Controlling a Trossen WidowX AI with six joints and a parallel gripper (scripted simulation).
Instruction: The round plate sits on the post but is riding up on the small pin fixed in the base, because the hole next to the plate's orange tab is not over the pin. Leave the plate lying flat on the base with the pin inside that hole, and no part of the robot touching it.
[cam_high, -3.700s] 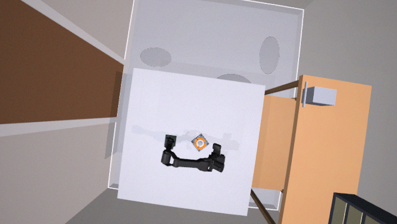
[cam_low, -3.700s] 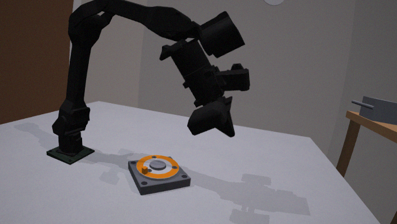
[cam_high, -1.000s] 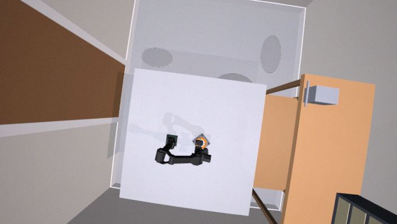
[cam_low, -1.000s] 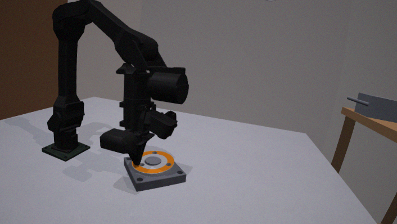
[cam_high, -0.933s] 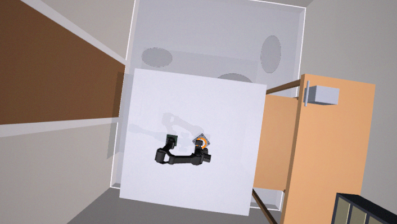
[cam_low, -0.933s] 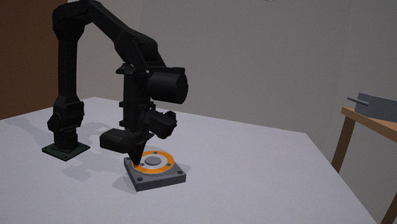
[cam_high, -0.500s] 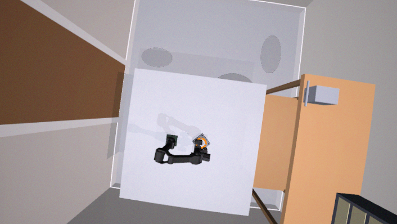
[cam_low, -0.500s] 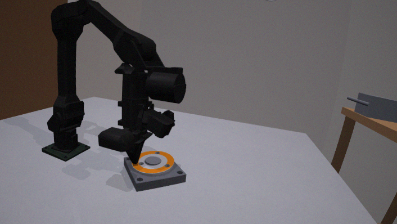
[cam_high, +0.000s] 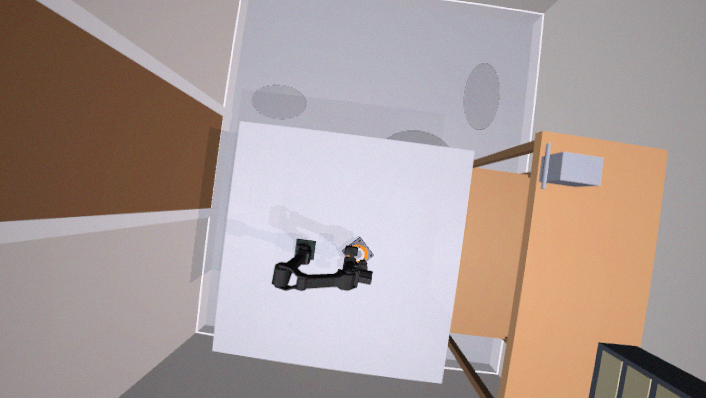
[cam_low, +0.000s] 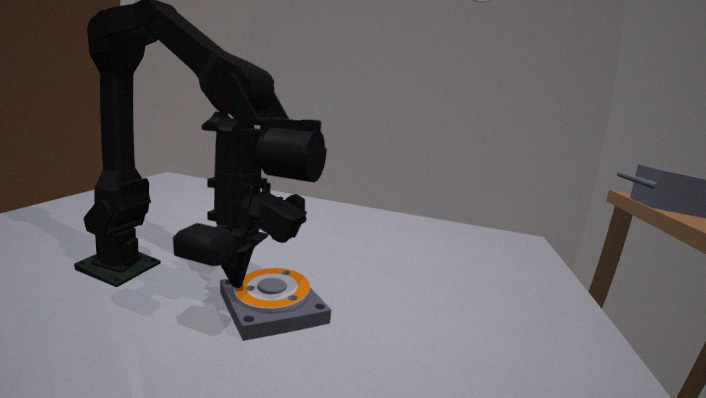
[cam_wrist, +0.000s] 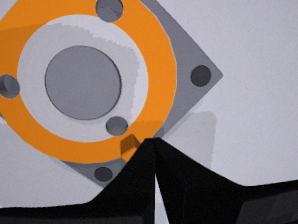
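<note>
The tool (cam_wrist: 156, 145) has its two fingers pressed together into a single dark point, with nothing between them. That point sits at the outer rim of the round plate (cam_wrist: 80, 30), right against the small orange tab (cam_wrist: 128, 143) that stands up from the top of the orange band. Whether it actually touches the tab or the rim cannot be told. Just inside the tab, one of the plate's holes (cam_wrist: 116, 125) shows grey. The orange plate rings the wide grey post (cam_wrist: 83, 82) at its centre and rests on the square grey base (cam_low: 280, 315), which has a bolt hole in each corner. The base lies on the white bench (cam_low: 425, 280), near its middle, just beside the arm's green mounting foot (cam_low: 117, 267).
</note>
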